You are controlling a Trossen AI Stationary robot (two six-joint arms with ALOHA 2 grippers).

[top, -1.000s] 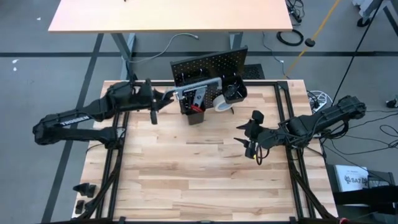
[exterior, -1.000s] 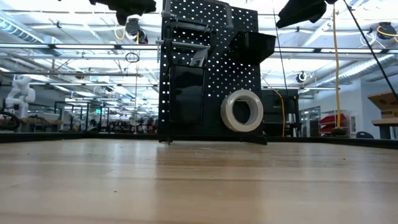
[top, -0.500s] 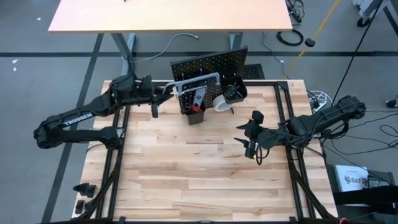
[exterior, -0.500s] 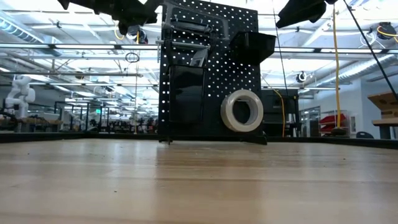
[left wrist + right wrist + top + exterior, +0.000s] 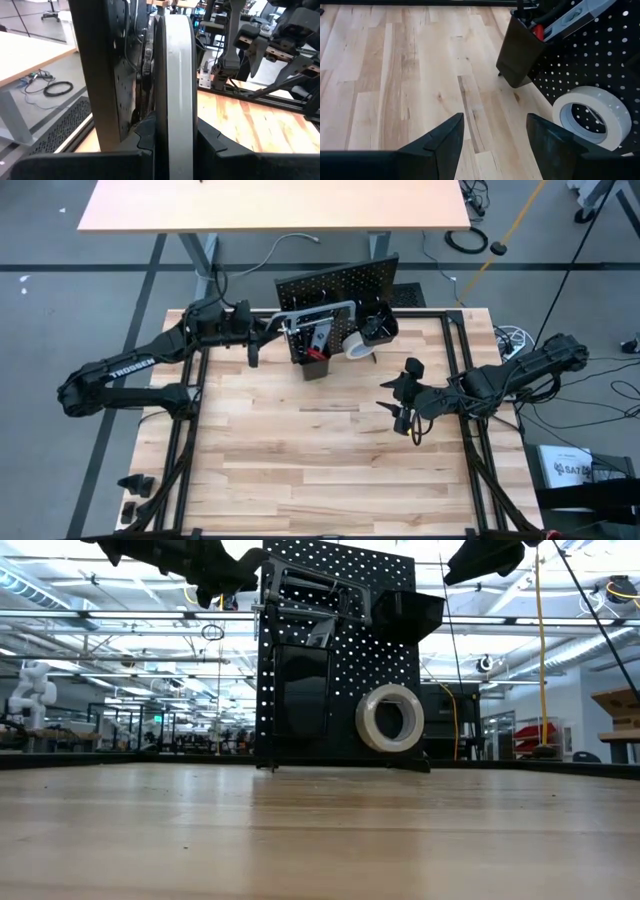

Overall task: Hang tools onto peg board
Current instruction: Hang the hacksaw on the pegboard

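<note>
At the table's back edge, against the peg board (image 5: 335,292), my left gripper (image 5: 268,328) clamps one end of the grey bar clamp (image 5: 318,310), its rail lying across the board's top. I judge it stiff, fairly heavy and slick, best held by the rail. Bins and white tape roll (image 5: 354,345) crowd below; my right gripper (image 5: 402,402), half open, waits mid-table
</note>
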